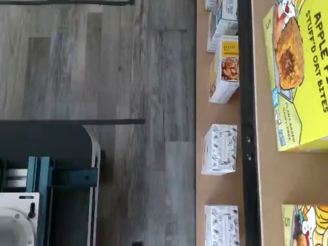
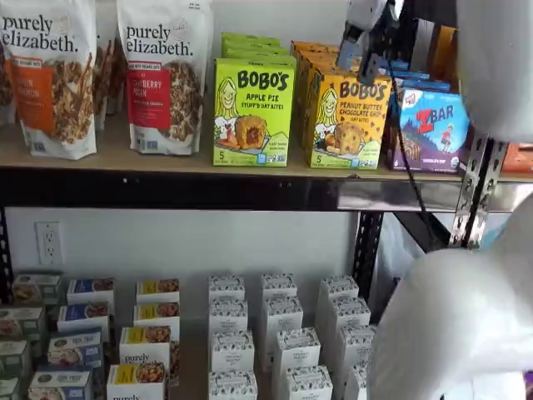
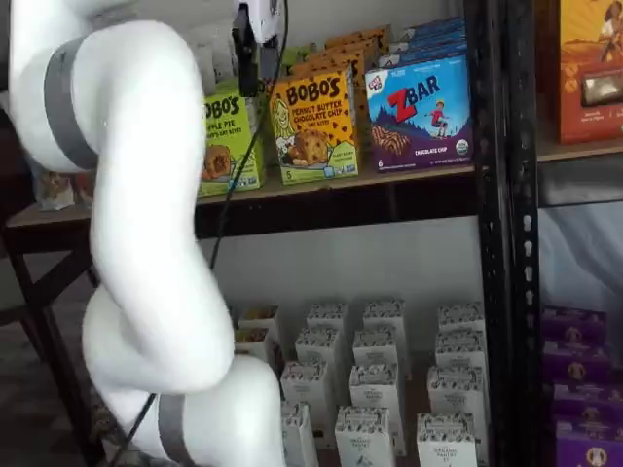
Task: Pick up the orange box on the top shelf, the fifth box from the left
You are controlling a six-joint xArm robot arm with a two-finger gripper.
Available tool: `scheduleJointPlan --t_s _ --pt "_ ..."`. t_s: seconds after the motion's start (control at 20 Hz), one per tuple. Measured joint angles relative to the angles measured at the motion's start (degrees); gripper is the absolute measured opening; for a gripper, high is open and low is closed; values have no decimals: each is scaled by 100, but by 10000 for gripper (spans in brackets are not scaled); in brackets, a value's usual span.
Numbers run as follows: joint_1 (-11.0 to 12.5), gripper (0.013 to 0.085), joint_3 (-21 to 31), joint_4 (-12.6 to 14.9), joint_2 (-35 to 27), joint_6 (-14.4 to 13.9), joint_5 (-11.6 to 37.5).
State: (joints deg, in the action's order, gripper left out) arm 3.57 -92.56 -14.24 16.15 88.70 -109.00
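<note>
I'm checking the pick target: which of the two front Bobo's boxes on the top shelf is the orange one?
The Peanut Butter Chocolate Chip box, beside the ZBar box. The Apple Pie box on its other side is green.

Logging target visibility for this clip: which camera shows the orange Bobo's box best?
A shelf view shows the orange box best: its whole front is unobstructed on the top shelf. In the other shelf view, the arm's cable and hardware cross its upper corner. The wrist view shows only a cropped corner.
</note>
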Motion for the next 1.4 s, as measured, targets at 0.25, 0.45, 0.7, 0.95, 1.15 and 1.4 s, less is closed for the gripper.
scheduleJointPlan --t_s 0.25,0.45,0.7,0.95,1.15,1.4 --pt "41 850 353 107 281 89 232" --pt "99 850 429 22 337 123 233" --pt "162 850 355 -117 257 142 256" --pt "224 850 112 -228 19 167 280" --pt "327 850 -163 -278 -248 247 246" --pt "537 850 -417 -528 -522 370 244"
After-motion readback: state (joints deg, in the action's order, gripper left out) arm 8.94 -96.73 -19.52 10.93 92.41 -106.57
